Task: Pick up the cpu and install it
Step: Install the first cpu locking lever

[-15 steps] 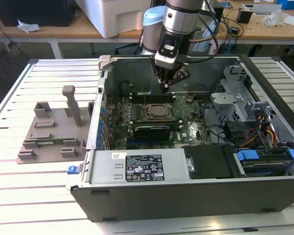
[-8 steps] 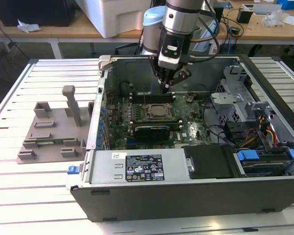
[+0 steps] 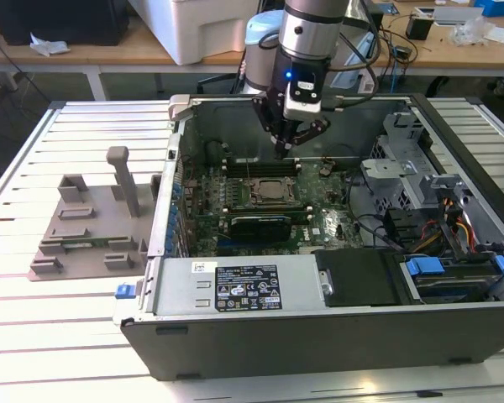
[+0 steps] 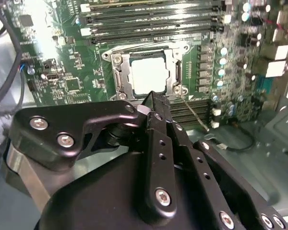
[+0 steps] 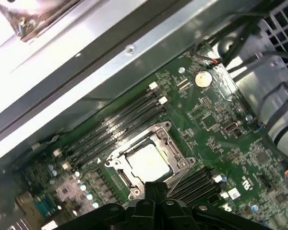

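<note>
Exterior view puts the gripper (image 3: 286, 151) inside the open case (image 3: 319, 336), hanging above the board (image 3: 319, 222) near its far edge, with the socket (image 3: 273, 191) just below and a little toward the camera. The cpu (image 3: 275, 192) already lies in that socket, its silvery top facing up — it reads as a pale square in both wrist views (image 4: 147, 73) (image 5: 147, 162), ringed by the metal frame (image 4: 178, 72). From the fingertips the chip lies straight down and slightly forward; in the second wrist view the tips (image 4: 151, 103) sit over the frame's near edge, not over the chip's middle. The chip is square, so it has no long axis to speak of; its sides run parallel to the memory slots (image 5: 117, 125). The fingers look drawn together to a point with nothing between them, so the gripper appears shut and empty. Whether the chip is fully seated or merely resting in place I cannot tell — glare washes out its top, and the gripper's body hides the near side of the socket. On the table at the exterior view's left a grey tray (image 3: 88, 239) with posts stands right beside the case.
</note>
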Robot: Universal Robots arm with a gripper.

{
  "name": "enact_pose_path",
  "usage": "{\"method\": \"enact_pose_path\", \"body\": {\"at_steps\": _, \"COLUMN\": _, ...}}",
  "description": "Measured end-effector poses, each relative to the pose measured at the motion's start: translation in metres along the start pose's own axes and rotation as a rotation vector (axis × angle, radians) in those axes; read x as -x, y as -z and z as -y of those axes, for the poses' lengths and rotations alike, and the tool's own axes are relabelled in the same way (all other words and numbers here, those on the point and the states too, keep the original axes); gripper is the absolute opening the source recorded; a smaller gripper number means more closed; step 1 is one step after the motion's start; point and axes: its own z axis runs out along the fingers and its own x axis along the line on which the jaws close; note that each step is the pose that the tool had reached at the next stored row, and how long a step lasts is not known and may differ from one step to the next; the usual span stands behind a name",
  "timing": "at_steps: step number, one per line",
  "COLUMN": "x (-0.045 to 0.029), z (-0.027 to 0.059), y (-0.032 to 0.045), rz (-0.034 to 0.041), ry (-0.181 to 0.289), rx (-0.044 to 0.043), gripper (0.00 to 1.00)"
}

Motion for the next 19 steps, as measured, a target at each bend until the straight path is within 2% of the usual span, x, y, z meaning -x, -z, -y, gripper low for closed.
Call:
{"method": "enact_pose_path", "body": {"at_steps": 2, "x": 0.0000, "z": 0.0000, "y": 0.0000, "rz": 0.0049, "ry": 0.061, "rx": -0.0046, "gripper": 0.11}}
{"method": "enact_pose_path", "body": {"at_steps": 6, "x": 0.0000, "z": 0.0000, "y": 0.0000, "rz": 0.0093, "ry": 0.117, "rx": -0.0089, "gripper": 0.11}}
{"method": "enact_pose_path", "body": {"at_steps": 8, "x": 0.0000, "z": 0.0000, "y": 0.0000, "rz": 0.0126, "ry": 0.162, "rx": -0.0117, "gripper": 0.11}}
{"method": "enact_pose_path", "body": {"at_steps": 10, "x": 0.0000, "z": 0.0000, "y": 0.0000, "rz": 0.0144, "ry": 0.194, "rx": -0.0128, "gripper": 0.11}}
{"method": "enact_pose_path", "body": {"at_steps": 13, "x": 0.0000, "z": 0.0000, "y": 0.0000, "rz": 0.0147, "ry": 0.249, "rx": -0.0092, "gripper": 0.11}}
{"method": "enact_pose_path", "body": {"at_steps": 16, "x": 0.0000, "z": 0.0000, "y": 0.0000, "rz": 0.0081, "ry": 0.281, "rx": 0.0065, "gripper": 0.11}}
{"method": "enact_pose_path", "body": {"at_steps": 19, "x": 0.0000, "z": -0.0001, "y": 0.0000, "rz": -0.0056, "ry": 0.308, "rx": 0.0368, "gripper": 0.11}}
